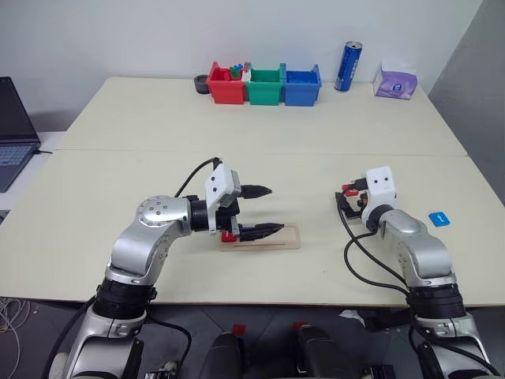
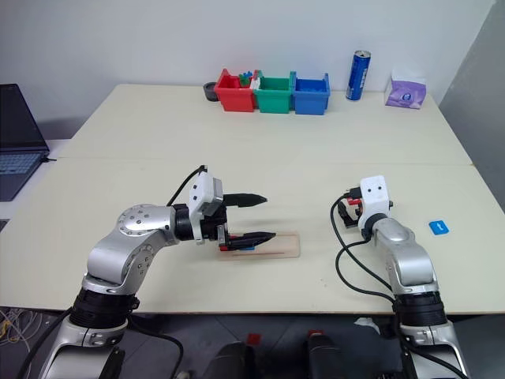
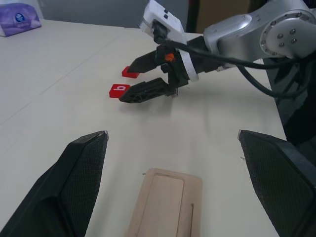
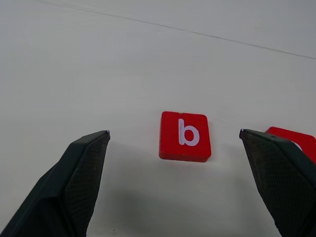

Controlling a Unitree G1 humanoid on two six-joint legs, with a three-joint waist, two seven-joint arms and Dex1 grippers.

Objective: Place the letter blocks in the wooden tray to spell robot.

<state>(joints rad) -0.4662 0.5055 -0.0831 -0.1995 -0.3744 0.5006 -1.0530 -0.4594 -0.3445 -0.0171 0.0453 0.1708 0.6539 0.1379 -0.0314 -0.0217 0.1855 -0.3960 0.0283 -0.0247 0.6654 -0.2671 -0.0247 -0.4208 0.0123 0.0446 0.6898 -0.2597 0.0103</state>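
Note:
The wooden tray (image 1: 272, 238) lies near the table's front edge. A red letter block (image 1: 229, 235) sits at its left end, partly hidden by a finger. My left gripper (image 1: 275, 210) hovers open above that end and points right. A red block marked "b" (image 4: 185, 136) lies flat on the table between the fingers of my open right gripper (image 3: 124, 84). A second red block (image 4: 296, 143) lies just beside it. A blue block (image 1: 439, 219) lies alone to the right of my right arm.
At the table's far edge stand a red bin (image 1: 225, 85), a green bin (image 1: 264, 85), a blue bin (image 1: 302, 85), a blue can (image 1: 348, 67) and a purple tissue pack (image 1: 396, 80). A laptop (image 1: 12, 130) sits at the far left.

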